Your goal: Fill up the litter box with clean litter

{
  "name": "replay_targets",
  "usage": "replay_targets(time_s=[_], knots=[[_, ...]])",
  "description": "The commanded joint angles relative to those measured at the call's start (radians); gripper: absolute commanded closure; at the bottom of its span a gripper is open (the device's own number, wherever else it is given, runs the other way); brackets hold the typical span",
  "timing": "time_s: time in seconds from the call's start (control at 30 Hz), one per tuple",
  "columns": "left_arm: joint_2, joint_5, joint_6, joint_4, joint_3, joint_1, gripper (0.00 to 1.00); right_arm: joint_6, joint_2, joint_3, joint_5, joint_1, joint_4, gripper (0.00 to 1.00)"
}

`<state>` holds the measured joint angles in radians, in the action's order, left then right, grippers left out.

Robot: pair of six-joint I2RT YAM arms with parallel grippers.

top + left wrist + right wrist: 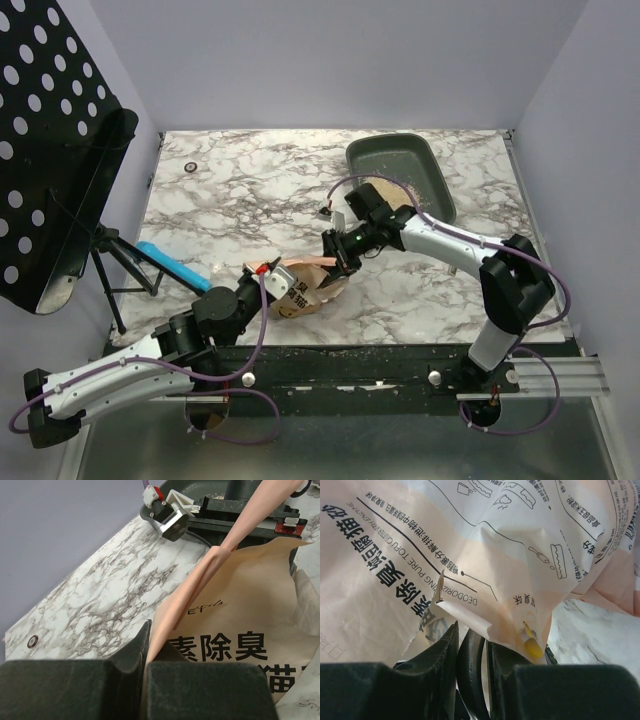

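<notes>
Litter box [400, 155]: a dark grey tray with rounded corners and a raised rim. It stands at the far right of the marble-patterned table [250, 200], turned slightly askew. Most of its floor is bare. A small patch of pale tan clean litter [378, 188] shows in its near-left corner, partly hidden by the right arm. A few loose grains lie along the right rim.

Bag [305, 290]: crumpled orange-tan plastic printed with black characters and line drawings. It lies on the table near the front edge, well apart from the tray and between the two arms.

Left gripper [146, 655]: closed, with a fold of the bag's edge pinched between its dark pads. From this pinch the plastic runs up in a taut strip towards the other arm.

Right gripper [470, 645]: set over the far side of the bag. Its fingers are closed on a curved, glossy black handle, just short of a torn, folded edge of the plastic.

Blue object [172, 263]: flat and narrow, lying at the table's left edge.

Perforated panel [50, 130]: black, tilted on a stand to the left of the table.

Disc [190, 166]: small and round, at the far left of the tabletop.
</notes>
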<state>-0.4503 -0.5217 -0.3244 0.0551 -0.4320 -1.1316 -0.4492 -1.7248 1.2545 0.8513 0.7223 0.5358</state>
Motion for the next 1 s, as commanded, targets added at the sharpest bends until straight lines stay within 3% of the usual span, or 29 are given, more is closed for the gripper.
replay_targets(time_s=[0.0,0.6,0.97], knots=[[0.002,0.043,0.005,-0.084,-0.037,-0.003,1.0,-0.146,0.023,-0.122,0.178,0.028,-0.33,1.0],[-0.016,0.055,-0.016,-0.077,-0.027,-0.002,1.0,-0.347,0.393,-0.424,0.175,-0.112,-0.648,1.0],[0.005,0.071,-0.024,-0.113,-0.001,-0.002,1.0,-0.434,0.62,-0.656,0.193,-0.267,-0.706,1.0]])
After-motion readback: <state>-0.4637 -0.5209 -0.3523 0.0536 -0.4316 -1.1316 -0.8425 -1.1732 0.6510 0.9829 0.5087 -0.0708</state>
